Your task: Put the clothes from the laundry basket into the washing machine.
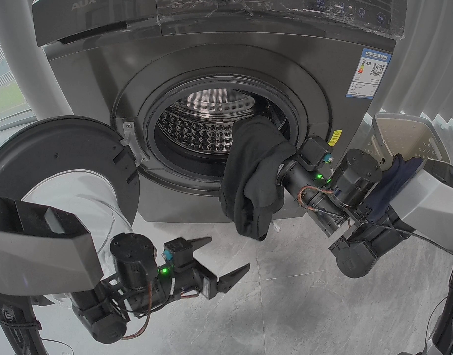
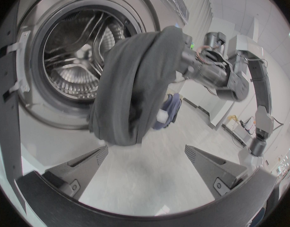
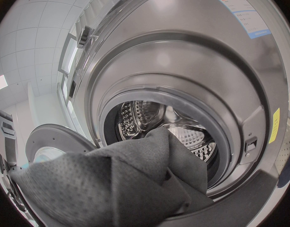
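Observation:
The washing machine (image 1: 285, 60) stands with its drum (image 1: 206, 119) open. A dark grey garment (image 1: 253, 173) hangs at the lower right rim of the opening, half in front of the drum (image 2: 72, 63). My right gripper (image 1: 266, 146) is shut on it, wrapped in the cloth. In the right wrist view the garment (image 3: 119, 180) lies just before the drum mouth (image 3: 145, 117). My left gripper (image 1: 229, 253) is open and empty, low over the floor in front of the machine, below the hanging garment (image 2: 135, 85).
The round door (image 1: 63, 159) is swung fully open to the left. A pale laundry basket (image 1: 409, 134) stands to the right of the machine, with a navy garment (image 1: 391, 181) over its edge. Grey tiled floor (image 1: 285, 297) lies in front.

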### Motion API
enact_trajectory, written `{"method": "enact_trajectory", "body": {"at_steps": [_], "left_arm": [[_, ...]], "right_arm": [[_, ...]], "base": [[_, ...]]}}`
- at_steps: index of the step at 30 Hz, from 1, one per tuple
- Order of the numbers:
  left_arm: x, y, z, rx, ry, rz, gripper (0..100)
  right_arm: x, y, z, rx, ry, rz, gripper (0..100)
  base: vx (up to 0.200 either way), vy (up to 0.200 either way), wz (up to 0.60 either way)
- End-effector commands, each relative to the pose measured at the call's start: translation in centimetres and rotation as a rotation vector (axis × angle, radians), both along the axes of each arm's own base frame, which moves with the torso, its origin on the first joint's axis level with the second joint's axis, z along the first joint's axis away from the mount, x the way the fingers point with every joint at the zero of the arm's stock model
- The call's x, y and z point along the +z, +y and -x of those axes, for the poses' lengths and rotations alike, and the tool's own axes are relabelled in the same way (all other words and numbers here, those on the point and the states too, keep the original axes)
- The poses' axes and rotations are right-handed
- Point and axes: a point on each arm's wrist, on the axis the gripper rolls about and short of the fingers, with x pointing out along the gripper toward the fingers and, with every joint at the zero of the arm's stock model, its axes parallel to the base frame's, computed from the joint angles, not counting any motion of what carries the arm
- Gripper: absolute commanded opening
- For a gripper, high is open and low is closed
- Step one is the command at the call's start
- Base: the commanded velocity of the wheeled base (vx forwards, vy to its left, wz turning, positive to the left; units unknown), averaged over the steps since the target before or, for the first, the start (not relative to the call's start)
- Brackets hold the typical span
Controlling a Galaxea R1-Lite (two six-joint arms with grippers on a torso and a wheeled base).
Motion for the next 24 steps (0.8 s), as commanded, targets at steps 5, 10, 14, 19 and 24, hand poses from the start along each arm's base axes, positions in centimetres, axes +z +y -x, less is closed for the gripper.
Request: {"method": "enact_trajectory", "body": {"at_steps": [5,10,14,19,24], "left_arm": [[1.6,-3.5,-5.0,0.037,-0.153,0.123,100],[1.3,-4.4,-6.1,0.038,-0.173,0.139,100],[0.9,-4.8,-6.8,0.043,-0.18,0.144,100],[0.7,-4.9,-8.6,0.103,-0.204,0.166,100],[1.0,-4.5,-10.6,0.159,-0.234,0.203,100]], "right_arm": [[-0.9,1.5,1.4,0.051,0.033,0.019,0],[-1.0,1.8,1.6,0.061,0.034,0.02,0],[-1.0,2.2,2.0,0.075,0.035,0.019,0],[-1.1,2.6,2.9,0.097,0.045,0.023,0],[-1.0,2.7,4.0,0.101,0.059,0.025,0]], "base": [[0.0,0.0,0.0],[0.0,0.0,0.0],[0.0,0.0,0.0],[0.0,0.0,0.0],[0.0,0.0,0.0]]}}
